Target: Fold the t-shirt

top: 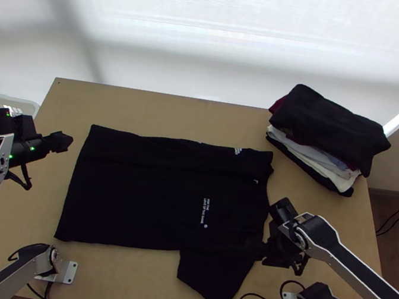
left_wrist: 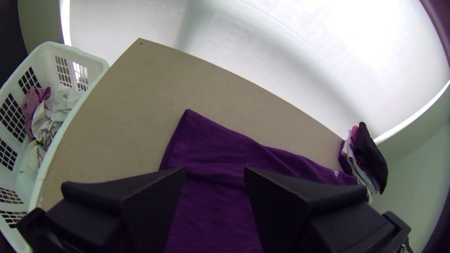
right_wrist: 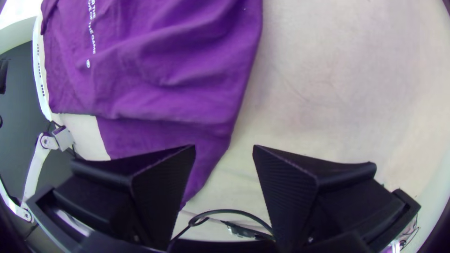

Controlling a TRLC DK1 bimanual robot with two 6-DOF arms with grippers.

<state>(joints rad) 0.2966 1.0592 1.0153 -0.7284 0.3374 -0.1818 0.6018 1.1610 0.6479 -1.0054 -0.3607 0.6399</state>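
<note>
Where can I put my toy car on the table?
Past the shirt, left of the pile, there's bare table. There's more on the near side, between the sleeve and the left arm's base. It's crowded on the right, with the pile and right pincer by the shirt.

Silver-grey links, black joints.

- Can't follow white basket (top: 25,104) past top view's left edge.
- Can't separate right gripper (top: 281,247) from t-shirt (top: 139,194) at fingertips there.
- Can't read tiny print (top: 237,151).
</note>
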